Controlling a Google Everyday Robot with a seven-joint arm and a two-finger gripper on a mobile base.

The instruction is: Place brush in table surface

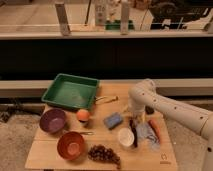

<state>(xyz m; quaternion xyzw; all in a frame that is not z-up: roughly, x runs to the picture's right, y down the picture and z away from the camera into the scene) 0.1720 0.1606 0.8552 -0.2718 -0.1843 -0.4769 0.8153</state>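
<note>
Black brush (134, 136) partly hidden, pincer (136, 120) above

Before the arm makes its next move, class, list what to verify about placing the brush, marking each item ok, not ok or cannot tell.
1. Is the gripper over the table surface, right of the blue sponge: ok.
2. Is the brush visible below it, beside the white cup: ok.
3. Is the gripper holding the brush: cannot tell.
4. Is the brush resting on the wood: cannot tell.
5. Is there room around the brush: not ok, the cup and the grey cloth crowd it.
</note>
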